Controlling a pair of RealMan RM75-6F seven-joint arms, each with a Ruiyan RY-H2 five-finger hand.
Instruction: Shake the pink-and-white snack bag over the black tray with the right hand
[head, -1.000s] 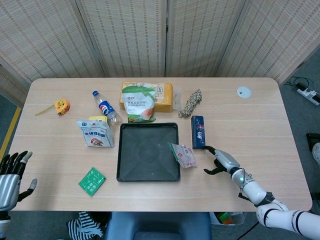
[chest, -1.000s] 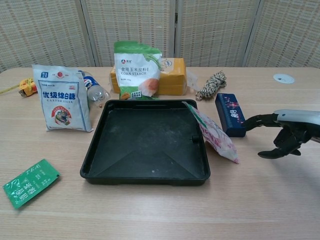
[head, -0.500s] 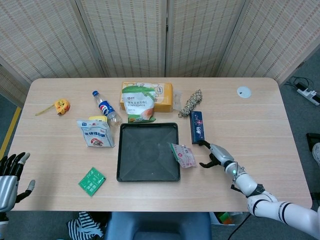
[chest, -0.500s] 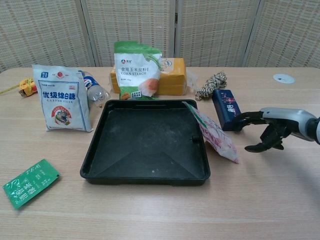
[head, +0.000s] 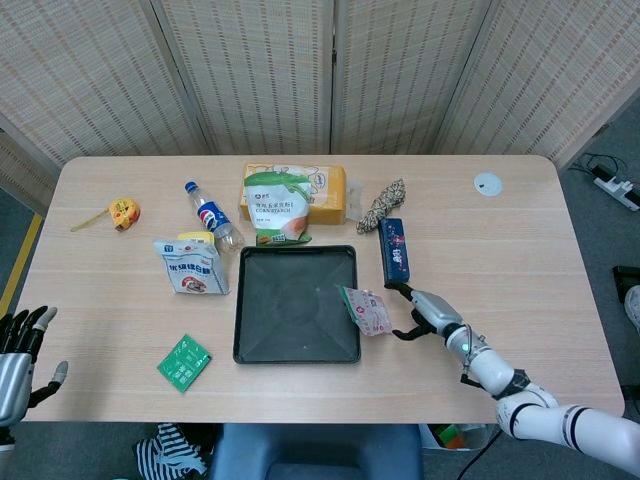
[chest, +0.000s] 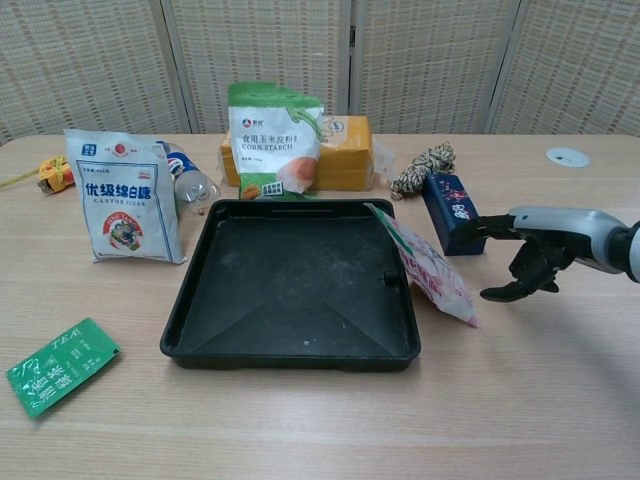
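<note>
A: While the right hand (head: 428, 312) has edged closer along the wooden worktop (head: 520, 240) since a second ago, where does the head view put it?

B: Just right of the pink-and-white snack bag (head: 367, 310), fingers (head: 404, 331) spread and curved, gripping nothing. The bag lies tilted over the right rim of the black tray (head: 296, 349). One fingertip sits at the near end of the dark blue box (head: 394, 252), which has shifted slightly up the worktop.

A: And the left hand (head: 17, 355)?

B: At the lower left corner, off the worktop edge, fingers apart and empty, at about the same place in frame as before.

A: What does the chest view add?

B: The left hand does not appear there. The right hand (chest: 535, 258) shows side-on, dark fingers (chest: 500, 292) bent apart in a claw, holding nothing, a short gap from the crinkled snack bag (chest: 430, 268) leaning on the shallow, square, matt tray (chest: 190, 300). The box (chest: 447, 212) stands touching or just off the upper fingertip; I cannot tell which.

A: Behind them?

B: A glossy green cornstarch bag (chest: 274, 140) upright at the tray's far rim, and a coil of braided rope (chest: 422, 168).
</note>
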